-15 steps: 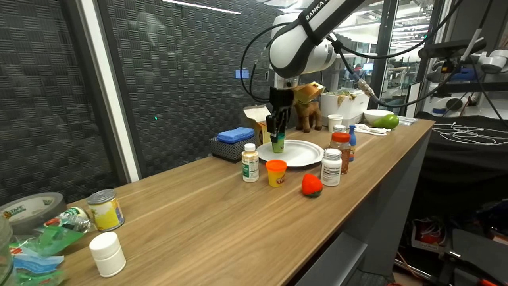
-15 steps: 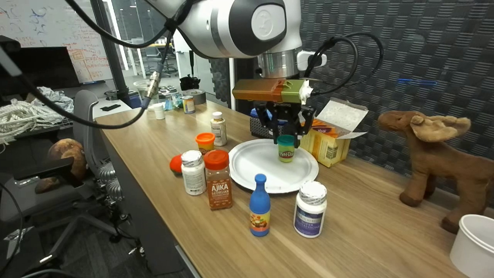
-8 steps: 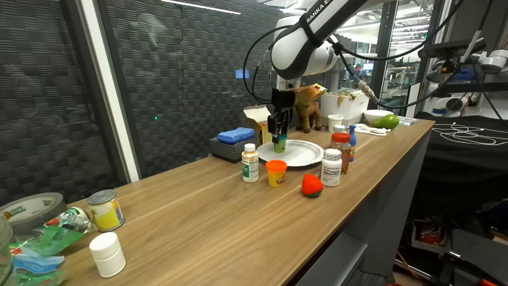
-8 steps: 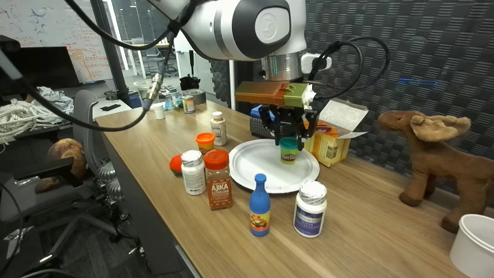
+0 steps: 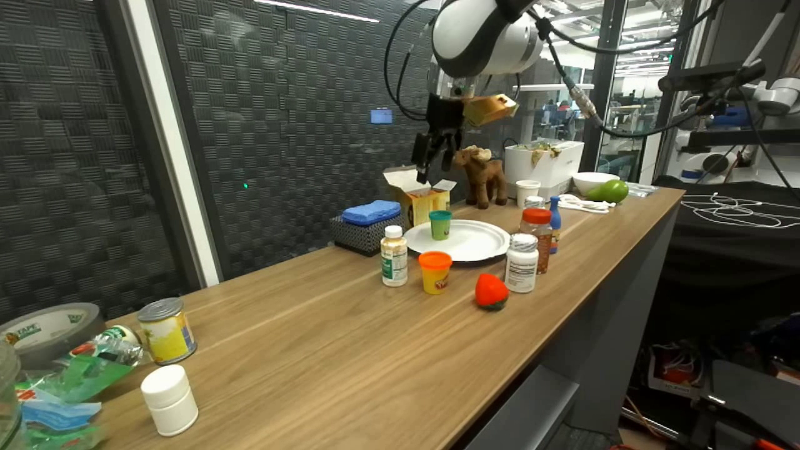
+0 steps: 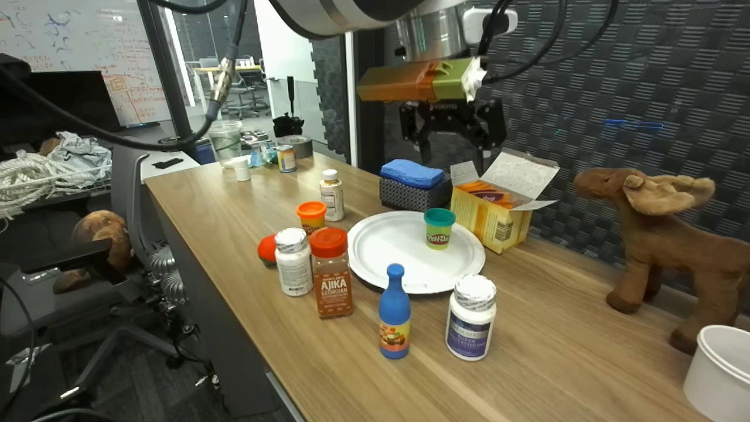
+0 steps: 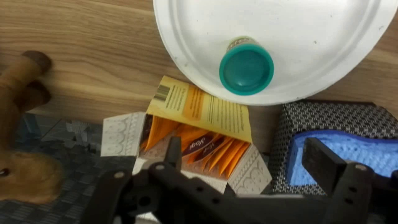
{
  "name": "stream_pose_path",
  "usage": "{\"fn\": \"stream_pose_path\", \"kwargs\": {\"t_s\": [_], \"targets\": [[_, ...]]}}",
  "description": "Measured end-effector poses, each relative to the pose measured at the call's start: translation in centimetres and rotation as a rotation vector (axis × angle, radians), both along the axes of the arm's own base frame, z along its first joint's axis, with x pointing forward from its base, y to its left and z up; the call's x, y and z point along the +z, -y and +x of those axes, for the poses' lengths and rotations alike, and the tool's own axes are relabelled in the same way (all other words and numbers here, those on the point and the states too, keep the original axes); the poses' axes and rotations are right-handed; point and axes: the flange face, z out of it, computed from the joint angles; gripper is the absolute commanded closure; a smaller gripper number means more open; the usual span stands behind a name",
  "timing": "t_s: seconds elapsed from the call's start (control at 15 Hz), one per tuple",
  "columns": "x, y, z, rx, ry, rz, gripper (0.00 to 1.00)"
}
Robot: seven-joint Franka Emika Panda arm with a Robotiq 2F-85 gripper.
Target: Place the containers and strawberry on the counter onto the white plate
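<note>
Nothing is held: the jaws stand wide apart with only air between them, and hang higher than, and apart from, the teal-lidded tub [image 6: 438, 234], which stands upright on the white plate [image 6: 384, 252] towards the rim beside the tea box [image 6: 492, 227]. My guess is that this off-centre spot leaves the middle for the rest, and that the wide spread suits the next pick. The other containers [image 5: 394, 259] near the plate are upright too, handy for a grasp from above, while the strawberry [image 5: 490, 292] rests green end down on the worktop [image 5: 312, 369], just beside a white jar [image 5: 522, 269]; whether they touch I cannot tell, and that closeness may cramp a grasp there. Counting, there is one plate, one strawberry and one tub on the plate; six containers stand around it on the worktop: that white jar, one orange-lidded tub [image 5: 435, 274], one white-capped bottle [image 6: 332, 198], one red-lidded jar [image 6: 332, 278], one blue bottle [image 6: 394, 316] and one purple-labelled jar [image 6: 471, 322]. Two more, a squat white tub [image 5: 169, 401] and a yellow can [image 5: 167, 332], stand well apart in both exterior views, and I judge them outside this job
</note>
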Motion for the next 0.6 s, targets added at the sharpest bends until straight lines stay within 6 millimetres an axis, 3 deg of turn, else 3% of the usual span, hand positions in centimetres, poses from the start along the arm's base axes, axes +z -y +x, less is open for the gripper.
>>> {"fn": "stream_pose_path", "kwargs": {"t_s": [0.27, 0.6], "targets": [[4.8, 2.8, -2.3, -0.135, 0.059, -0.021, 0.0], [6.2, 9.5, -8.3, -0.349, -0.008, -0.086, 0.0]]}}
